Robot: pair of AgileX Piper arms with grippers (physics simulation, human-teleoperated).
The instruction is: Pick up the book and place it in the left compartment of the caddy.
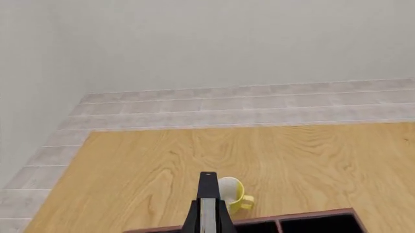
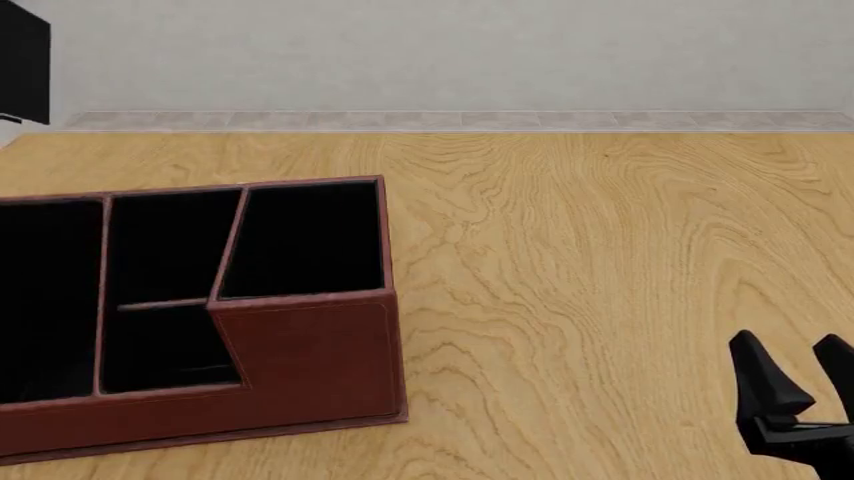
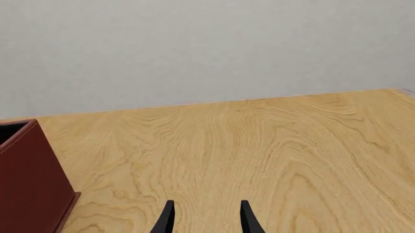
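Left gripper (image 1: 207, 219) appears to pinch the book (image 1: 207, 183) edge-on, over the caddy's (image 2: 307, 350) far rim. Right gripper (image 2: 798, 385) sits spread at 4 o'clock.

Risks:
- The thin book could slip in the grip.
- It could be released into a middle section, not the left compartment (image 2: 47, 300) at 9 o'clock.
- The yellow mug (image 1: 236, 194) just beyond the caddy could be knocked.

Table (image 2: 601, 250) is light wood grain, wall (image 1: 227, 43) plain, floor (image 1: 259, 102) pale tile.

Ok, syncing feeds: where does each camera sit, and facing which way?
Front: above and behind the arms, looking forward and down at the caddy; the right gripper shows, open.
Left wrist: behind the left gripper, over the caddy's rim, facing a yellow mug; it grips the book.
Right wrist: behind the right gripper, facing table and wall.
Shared: all see the caddy.
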